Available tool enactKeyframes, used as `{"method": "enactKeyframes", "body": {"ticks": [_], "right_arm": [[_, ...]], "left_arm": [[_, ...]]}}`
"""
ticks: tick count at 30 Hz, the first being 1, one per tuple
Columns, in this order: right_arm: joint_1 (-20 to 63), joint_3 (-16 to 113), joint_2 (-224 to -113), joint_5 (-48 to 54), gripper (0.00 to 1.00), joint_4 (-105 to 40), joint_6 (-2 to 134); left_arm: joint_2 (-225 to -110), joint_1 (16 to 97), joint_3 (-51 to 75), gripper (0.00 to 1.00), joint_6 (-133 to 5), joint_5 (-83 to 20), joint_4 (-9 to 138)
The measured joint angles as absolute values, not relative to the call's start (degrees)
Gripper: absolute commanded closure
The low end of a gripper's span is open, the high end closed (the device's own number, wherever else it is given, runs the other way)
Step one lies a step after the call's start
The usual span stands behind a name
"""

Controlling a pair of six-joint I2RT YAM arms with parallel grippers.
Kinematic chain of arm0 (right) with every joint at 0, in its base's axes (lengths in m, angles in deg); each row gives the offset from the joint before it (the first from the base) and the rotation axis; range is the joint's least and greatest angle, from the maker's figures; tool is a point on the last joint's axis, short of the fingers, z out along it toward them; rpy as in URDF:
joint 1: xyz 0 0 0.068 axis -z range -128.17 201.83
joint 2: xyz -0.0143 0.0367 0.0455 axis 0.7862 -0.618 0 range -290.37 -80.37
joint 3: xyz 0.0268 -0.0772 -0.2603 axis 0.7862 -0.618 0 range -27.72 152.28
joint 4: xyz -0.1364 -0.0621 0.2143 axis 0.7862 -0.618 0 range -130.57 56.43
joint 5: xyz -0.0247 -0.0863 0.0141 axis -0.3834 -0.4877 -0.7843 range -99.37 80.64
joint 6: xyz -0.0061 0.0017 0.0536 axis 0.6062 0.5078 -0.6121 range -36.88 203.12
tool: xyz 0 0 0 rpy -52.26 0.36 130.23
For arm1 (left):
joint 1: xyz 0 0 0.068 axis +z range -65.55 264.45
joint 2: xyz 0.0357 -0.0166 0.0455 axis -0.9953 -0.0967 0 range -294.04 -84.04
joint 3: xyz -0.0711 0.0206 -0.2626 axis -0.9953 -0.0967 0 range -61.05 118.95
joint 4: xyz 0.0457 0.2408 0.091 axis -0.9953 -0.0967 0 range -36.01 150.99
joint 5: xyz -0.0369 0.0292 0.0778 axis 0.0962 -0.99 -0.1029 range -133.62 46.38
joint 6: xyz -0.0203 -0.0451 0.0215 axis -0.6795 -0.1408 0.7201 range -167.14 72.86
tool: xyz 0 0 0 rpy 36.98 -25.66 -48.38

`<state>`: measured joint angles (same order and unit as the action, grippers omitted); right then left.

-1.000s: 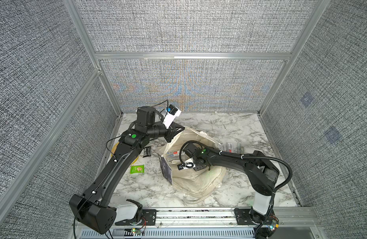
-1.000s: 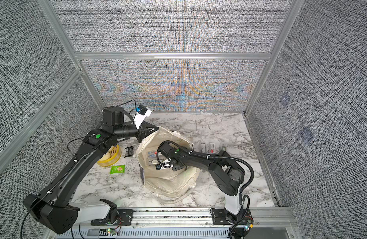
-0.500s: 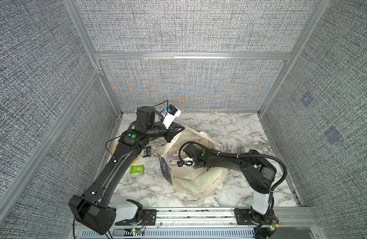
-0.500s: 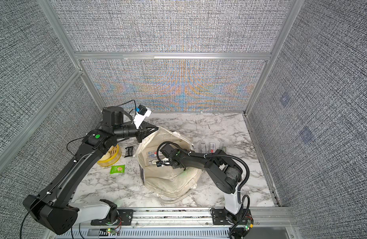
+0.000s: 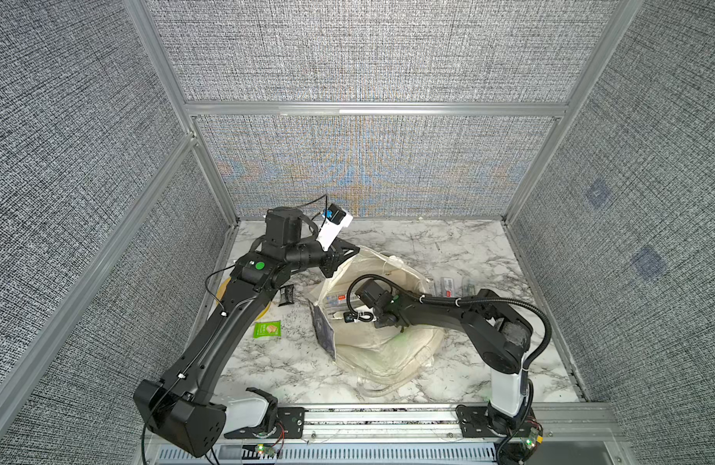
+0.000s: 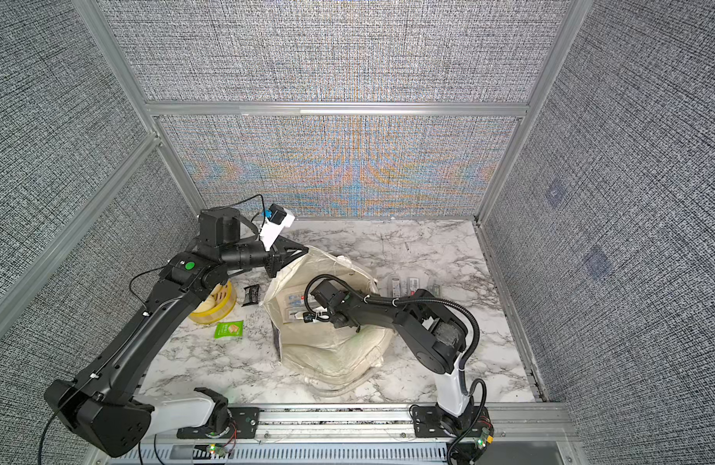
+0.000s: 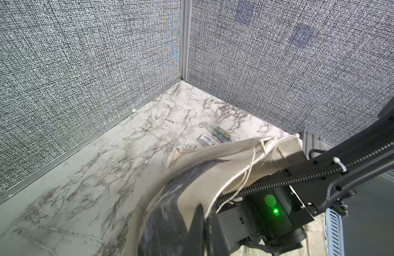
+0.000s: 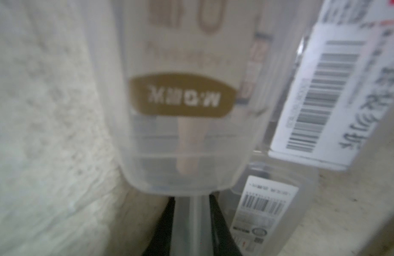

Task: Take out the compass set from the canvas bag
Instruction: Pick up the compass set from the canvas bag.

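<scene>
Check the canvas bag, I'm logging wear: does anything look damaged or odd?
Yes: the canvas bag is frayed at its rim seam in the left wrist view, where loose threads dangle from the stitching. Nothing looks spilled.

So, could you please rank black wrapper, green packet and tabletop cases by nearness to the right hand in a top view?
From the right hand in the canvas bag:
1. Tabletop cases, right of bag.
2. Black wrapper, left of bag.
3. Green packet, farther left.
</scene>
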<state>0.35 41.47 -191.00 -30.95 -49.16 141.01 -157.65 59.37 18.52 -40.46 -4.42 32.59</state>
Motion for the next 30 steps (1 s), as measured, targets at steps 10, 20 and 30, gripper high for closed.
{"method": "enactKeyframes", "body": {"ticks": [10, 20, 30], "right_arm": [[-0.35, 44.88, -184.75, -28.72, 0.86, -54.67, 138.75], [-3.11, 50.08, -173.23, -21.20, 0.87, -65.36, 130.93], [-5.51, 61.34, -162.85, -2.58, 0.89, -72.88, 116.81]], "left_arm": [[-157.65, 59.37, 18.50, 1.00, -40.49, -4.42, 32.61], [-157.67, 59.37, 18.44, 1.00, -40.55, -4.42, 32.66], [-157.76, 59.37, 17.78, 1.00, -41.16, -4.42, 33.90]]}}
